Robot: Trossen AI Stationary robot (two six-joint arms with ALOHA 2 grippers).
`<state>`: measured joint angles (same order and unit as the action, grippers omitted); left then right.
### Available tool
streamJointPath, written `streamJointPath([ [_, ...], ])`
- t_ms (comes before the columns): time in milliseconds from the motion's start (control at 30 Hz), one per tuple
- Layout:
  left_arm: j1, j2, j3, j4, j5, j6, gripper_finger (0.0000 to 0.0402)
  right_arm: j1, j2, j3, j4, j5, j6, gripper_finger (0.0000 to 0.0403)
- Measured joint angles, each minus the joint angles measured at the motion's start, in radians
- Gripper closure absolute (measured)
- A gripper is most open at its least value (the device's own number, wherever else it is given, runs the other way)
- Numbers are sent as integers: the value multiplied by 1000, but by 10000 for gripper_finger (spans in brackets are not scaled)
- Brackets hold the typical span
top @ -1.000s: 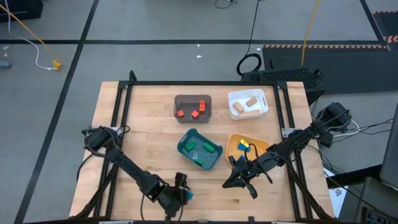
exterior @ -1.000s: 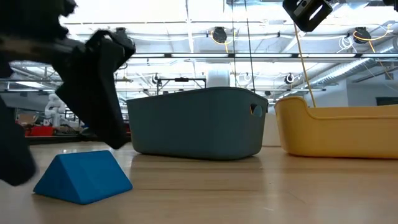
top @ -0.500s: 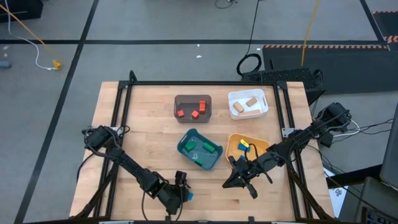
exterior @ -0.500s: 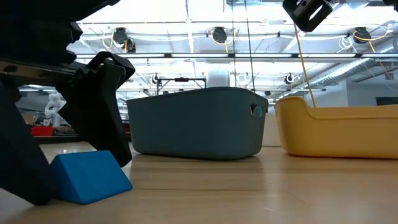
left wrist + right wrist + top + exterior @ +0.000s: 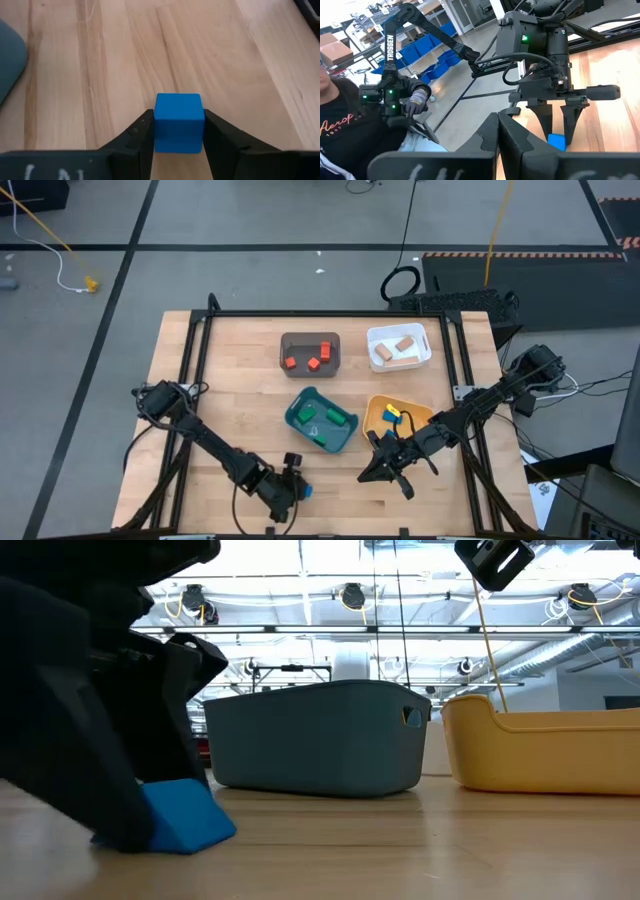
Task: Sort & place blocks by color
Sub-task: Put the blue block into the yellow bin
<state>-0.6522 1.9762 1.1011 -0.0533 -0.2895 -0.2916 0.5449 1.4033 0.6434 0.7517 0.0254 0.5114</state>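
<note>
Left gripper (image 5: 178, 131) has just closed on the blue block (image 5: 178, 121) at the desk's (image 5: 220, 380) near edge, seemingly still grounded; yellow tray (image 5: 377, 418) likely next; right gripper (image 5: 384, 472) waits shut

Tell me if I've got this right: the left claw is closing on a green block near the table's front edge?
Not quite: the block is blue, not green. The left wrist view shows it between the left gripper's fingers, near the table's front edge.

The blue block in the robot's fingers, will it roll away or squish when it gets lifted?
Probably neither. The blue block has flat faces, so it shouldn't roll. It looks solid, keeping its shape between the left gripper fingers. Those flat sides suit a steady grip, though smooth paint might slip.
</note>
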Motion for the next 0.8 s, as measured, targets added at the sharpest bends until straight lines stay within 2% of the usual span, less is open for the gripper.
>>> streamJointPath([
  [200,26,-61,0,86,1,4,267,0,0,0,0,0,0,403],
  [333,51,-134,1,166,1,59,253,0,0,0,0,0,0,403],
  [533,77,-224,2,264,0,141,267,0,0,0,0,0,0,403],
  [800,111,-246,2,333,-62,305,257,0,-1,0,68,2,52,403],
])
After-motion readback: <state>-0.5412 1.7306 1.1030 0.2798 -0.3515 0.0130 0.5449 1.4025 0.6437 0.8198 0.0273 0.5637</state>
